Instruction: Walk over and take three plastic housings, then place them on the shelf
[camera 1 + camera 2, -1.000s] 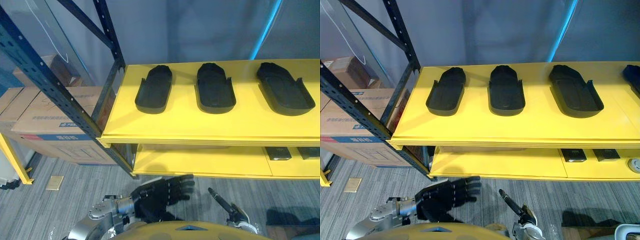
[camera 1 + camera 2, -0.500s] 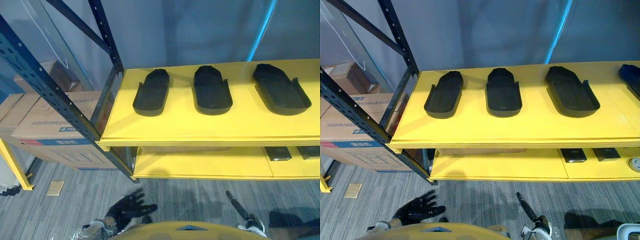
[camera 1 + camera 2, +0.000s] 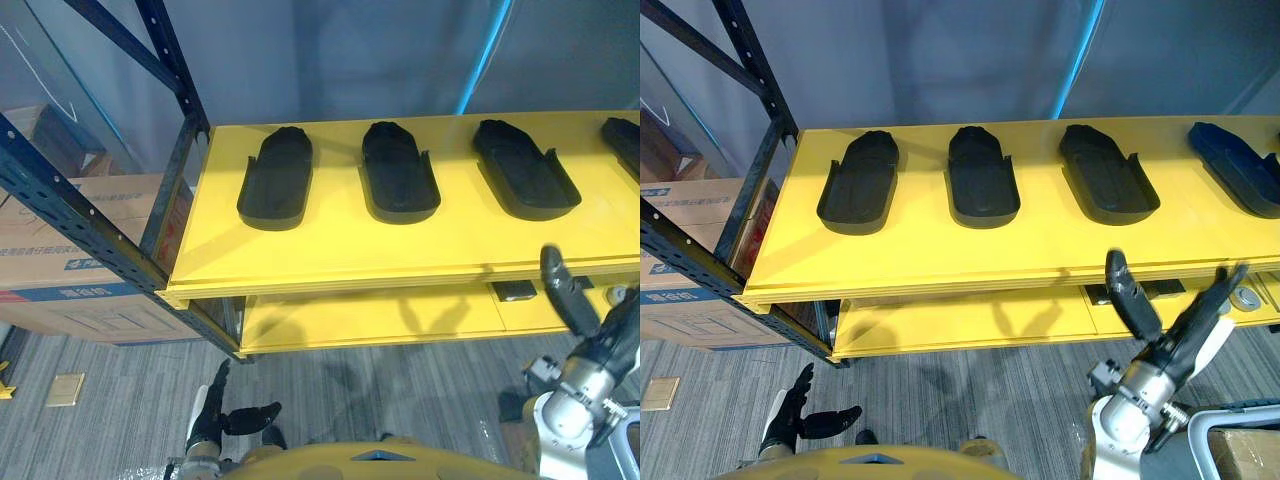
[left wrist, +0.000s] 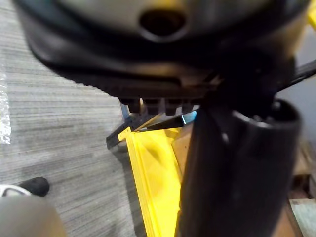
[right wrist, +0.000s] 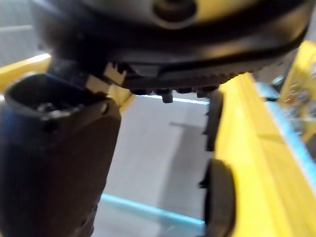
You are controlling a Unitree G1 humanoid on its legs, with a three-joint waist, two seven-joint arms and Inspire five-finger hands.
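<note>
Housings lie three abreast on the yellow shelf, seemingly placed, which likely explains why your left hand hangs low and your right hand hovers before the shelf edge, both empty with fingers straight.

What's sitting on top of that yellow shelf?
Three black housings in a row, plus a dark blue one at the right end. The lower level beneath is mostly bare.

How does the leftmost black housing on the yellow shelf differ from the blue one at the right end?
The leftmost housing is black; the right-end housing is dark blue. The leftmost housing lies almost straight front to back; the right-end housing lies clearly slanted. Both rest hollow side up on the top shelf.
</note>
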